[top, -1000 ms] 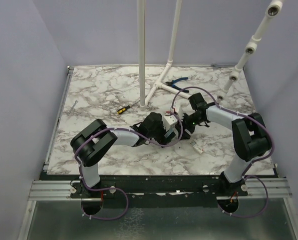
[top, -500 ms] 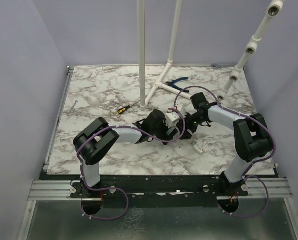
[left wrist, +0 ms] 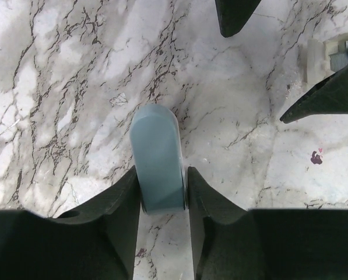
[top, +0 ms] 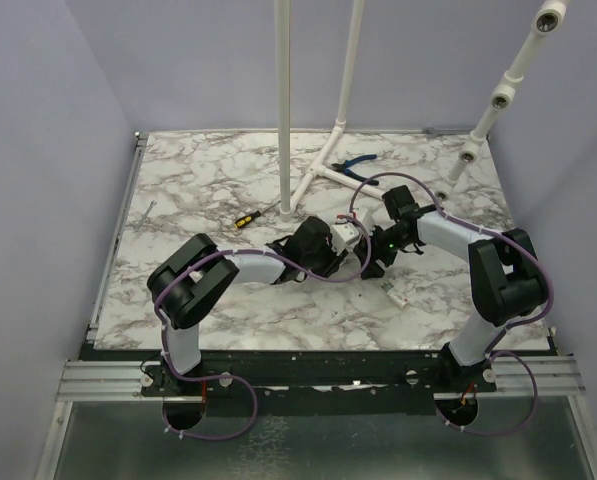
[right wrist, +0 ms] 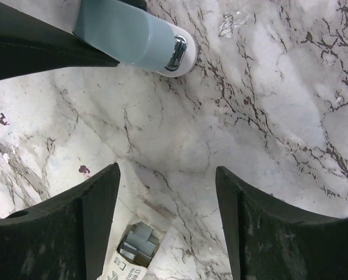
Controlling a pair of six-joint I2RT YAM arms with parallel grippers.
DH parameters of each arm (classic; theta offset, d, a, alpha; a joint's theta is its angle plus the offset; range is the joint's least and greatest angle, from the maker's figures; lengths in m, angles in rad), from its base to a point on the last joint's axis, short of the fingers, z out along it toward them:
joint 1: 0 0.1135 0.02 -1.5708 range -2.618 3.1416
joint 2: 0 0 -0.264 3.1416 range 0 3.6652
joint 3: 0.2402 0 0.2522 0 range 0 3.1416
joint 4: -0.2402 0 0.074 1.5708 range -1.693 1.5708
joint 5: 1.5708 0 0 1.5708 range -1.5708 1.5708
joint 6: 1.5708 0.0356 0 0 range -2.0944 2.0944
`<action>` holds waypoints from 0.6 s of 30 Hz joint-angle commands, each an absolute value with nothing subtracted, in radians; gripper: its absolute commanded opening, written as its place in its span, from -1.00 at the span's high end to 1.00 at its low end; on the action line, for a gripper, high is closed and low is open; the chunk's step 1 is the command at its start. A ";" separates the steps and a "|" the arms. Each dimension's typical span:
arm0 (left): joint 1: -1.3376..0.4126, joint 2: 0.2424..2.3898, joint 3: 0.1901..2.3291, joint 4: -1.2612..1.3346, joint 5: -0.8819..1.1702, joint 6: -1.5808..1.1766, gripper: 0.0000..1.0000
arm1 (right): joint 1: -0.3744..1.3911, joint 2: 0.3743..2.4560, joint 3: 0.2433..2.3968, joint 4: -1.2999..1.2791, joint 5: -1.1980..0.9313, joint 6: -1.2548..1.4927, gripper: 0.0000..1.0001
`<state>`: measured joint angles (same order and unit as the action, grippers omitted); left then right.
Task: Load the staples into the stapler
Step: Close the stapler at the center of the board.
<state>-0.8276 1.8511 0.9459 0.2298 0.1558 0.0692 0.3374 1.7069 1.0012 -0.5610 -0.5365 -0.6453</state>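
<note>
Matte blue-green blocky stapler (left wrist: 157,153) sits pinched in the left gripper (left wrist: 162,182), lower centre; right gripper (right wrist: 167,174) gapes empty.

A yellow-handled screwdriver (top: 246,219) lies left of centre on the marble tabletop (top: 198,170), near the foot of a white pipe frame (top: 283,100). A blue-handled tool (top: 356,163) (pliers, it looks like) rests upper middle, just right of that frame's base.
</note>
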 commanded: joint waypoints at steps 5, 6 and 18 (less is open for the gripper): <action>-0.813 1.896 0.959 0.023 0.208 0.141 0.45 | 0.345 1.681 0.977 -0.580 -0.582 -0.654 -0.40; -0.813 1.902 0.962 0.020 0.212 0.149 0.49 | 0.345 1.681 0.977 -0.579 -0.589 -0.650 -0.40; -0.812 1.828 0.951 0.003 0.261 0.368 1.00 | 0.332 1.655 0.972 -0.525 -0.611 -0.552 -0.57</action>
